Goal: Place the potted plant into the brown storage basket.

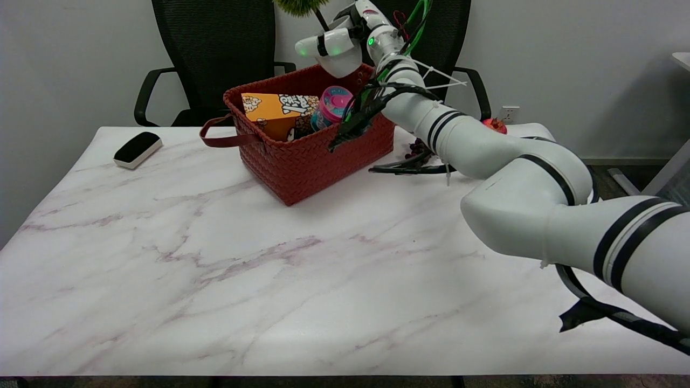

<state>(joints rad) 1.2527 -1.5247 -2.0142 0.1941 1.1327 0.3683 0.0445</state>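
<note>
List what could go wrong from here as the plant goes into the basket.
1. The right hand holds the potted plant above the far rim of the brown storage basket; released here, the pot may catch the rim and tip out.
2. The orange box and pink container already fill much of the basket, so the pot could land on them and topple.
3. Loose cables along the arm hang at the basket's wall and might snag it.

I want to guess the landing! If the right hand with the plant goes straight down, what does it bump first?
Probably the pink cup inside the basket, below the right hand holding the potted plant; depth is uncertain.
</note>
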